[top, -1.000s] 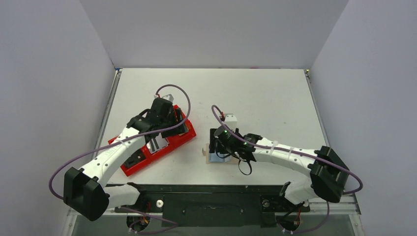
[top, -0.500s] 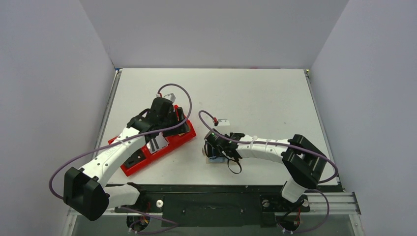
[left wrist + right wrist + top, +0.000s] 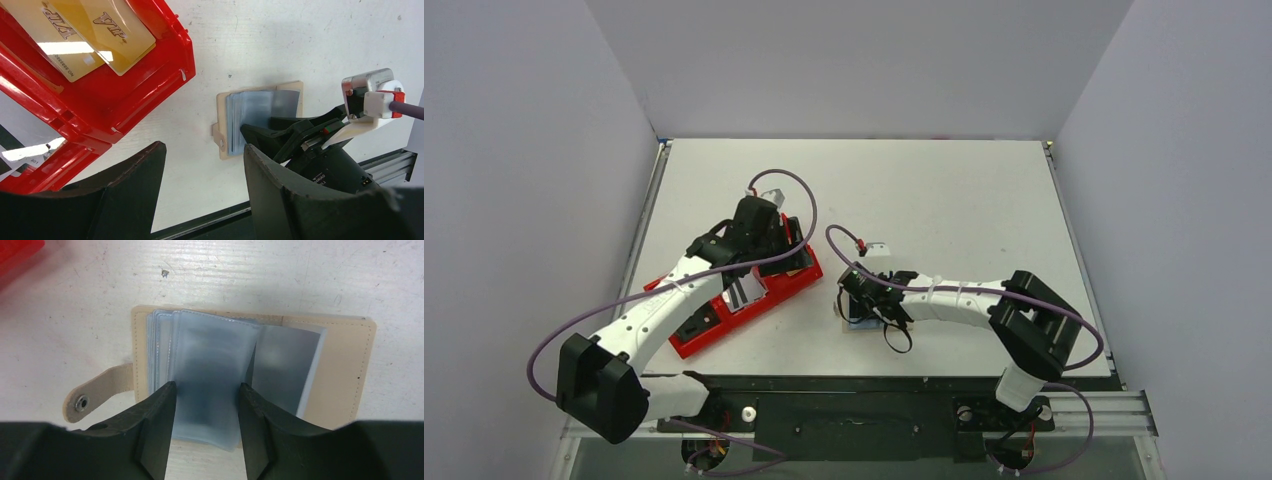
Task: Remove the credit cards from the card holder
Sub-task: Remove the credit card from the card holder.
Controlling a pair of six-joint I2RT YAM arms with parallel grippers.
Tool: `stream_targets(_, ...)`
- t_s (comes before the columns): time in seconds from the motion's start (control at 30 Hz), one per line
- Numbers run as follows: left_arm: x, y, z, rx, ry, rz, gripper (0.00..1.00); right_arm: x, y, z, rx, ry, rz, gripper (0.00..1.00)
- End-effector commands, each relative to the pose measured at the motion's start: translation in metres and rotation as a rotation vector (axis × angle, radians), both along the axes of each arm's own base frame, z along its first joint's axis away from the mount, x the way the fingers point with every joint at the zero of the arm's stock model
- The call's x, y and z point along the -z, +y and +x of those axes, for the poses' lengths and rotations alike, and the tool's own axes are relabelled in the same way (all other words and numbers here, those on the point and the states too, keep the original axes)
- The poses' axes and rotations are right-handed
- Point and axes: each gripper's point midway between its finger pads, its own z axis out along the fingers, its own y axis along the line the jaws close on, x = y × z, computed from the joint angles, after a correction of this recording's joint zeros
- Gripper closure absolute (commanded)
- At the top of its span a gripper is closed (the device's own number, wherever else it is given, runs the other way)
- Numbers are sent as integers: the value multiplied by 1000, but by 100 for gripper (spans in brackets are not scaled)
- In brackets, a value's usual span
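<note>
The tan card holder (image 3: pixel 345 370) lies open on the table, its snap tab (image 3: pixel 95 395) pointing left. A fanned stack of light blue leaves or cards (image 3: pixel 210 355) sits in it; I cannot tell sleeves from cards. A grey-blue piece (image 3: pixel 285 370) lies flat to the right of the stack. My right gripper (image 3: pixel 206 390) is open, its fingertips straddling the top blue leaf. From above, the right gripper (image 3: pixel 864 300) covers most of the holder (image 3: pixel 848 322). My left gripper (image 3: pixel 204 150) is open and empty above the table between tray and holder (image 3: pixel 295 87).
A long red plastic tray (image 3: pixel 694 340) lies left of the holder, under my left arm. It holds two gold cards (image 3: pixel 95 35) and a white-grey printed card (image 3: pixel 742 292). The table's black front rail (image 3: pixel 854 385) runs close below the holder.
My right arm has lowered onto the card holder, its elbow folding in. My left arm has barely moved.
</note>
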Motion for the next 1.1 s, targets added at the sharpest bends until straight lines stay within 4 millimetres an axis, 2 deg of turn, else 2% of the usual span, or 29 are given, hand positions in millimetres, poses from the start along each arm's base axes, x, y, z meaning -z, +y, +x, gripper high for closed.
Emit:
stream_targets(0.0, -10, -9, 10, 12, -46, -36, 44, 10, -7, 1, 9, 3, -12, 58)
stream_targets(0.13, -5, -12, 8, 20, -31, -40, 44, 18, -19, 0, 34, 27, 27, 66)
stream_targets(0.23, -1, -18, 6, 33, -22, -46, 44, 20, -25, 2, 48, 27, 79, 79)
stream_targets(0.37, 4, -30, 3, 60, -4, -60, 44, 21, -21, -1, 35, 48, 201, 96)
stream_targets(0.43, 10, -39, 2, 74, 12, -69, 44, 20, -19, -1, 32, 51, 258, 100)
stream_targets(0.6, 22, -64, -5, 119, 48, -93, 44, 17, -13, 2, 15, 59, 379, 100)
stream_targets(0.77, 41, -92, -8, 165, 92, -117, 44, 24, -12, -4, 13, 96, 454, 100)
stream_targets(0.87, 45, -109, -9, 198, 106, -149, 45, 26, -14, -4, 24, 102, 491, 100)
stream_targets(1.07, 61, -125, -6, 218, 143, -177, 46, 23, -16, -2, 37, 99, 540, 100)
